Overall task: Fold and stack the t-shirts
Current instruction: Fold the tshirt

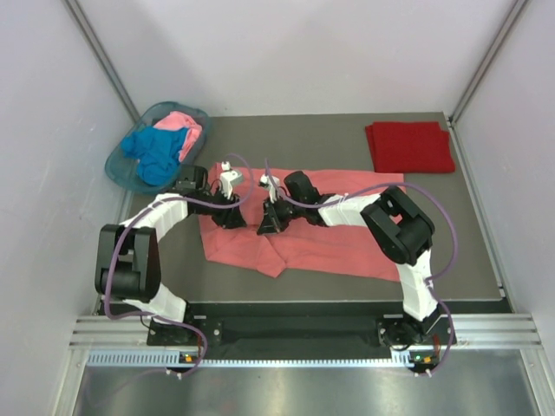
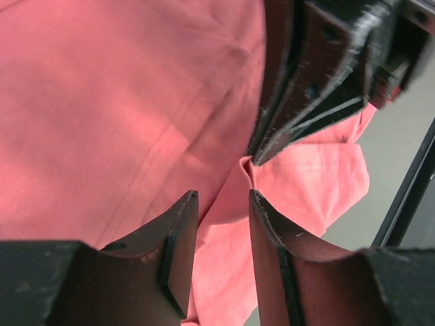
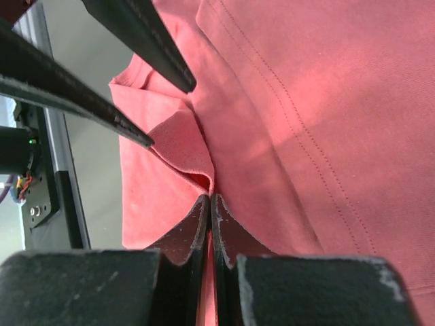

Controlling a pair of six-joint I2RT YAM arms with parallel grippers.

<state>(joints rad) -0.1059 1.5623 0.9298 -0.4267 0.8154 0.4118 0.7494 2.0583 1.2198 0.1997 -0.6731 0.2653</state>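
The salmon-coral t-shirt (image 1: 329, 243) lies spread across the middle of the table. My right gripper (image 1: 267, 227) is shut on a raised fold of it (image 3: 197, 166), pinching the cloth between the fingertips. My left gripper (image 1: 232, 218) is open just beside, its fingers (image 2: 178, 224) straddling the same cloth (image 2: 102, 102) without closing. The dark red t-shirt (image 1: 409, 146) lies folded at the far right. The bright blue t-shirt (image 1: 156, 156) and the light pink t-shirt (image 1: 184, 132) sit crumpled in the basket.
The translucent teal basket (image 1: 117, 165) stands at the far left corner. The table's near edge and metal rail (image 1: 303, 329) run below the arm bases. White walls close in both sides.
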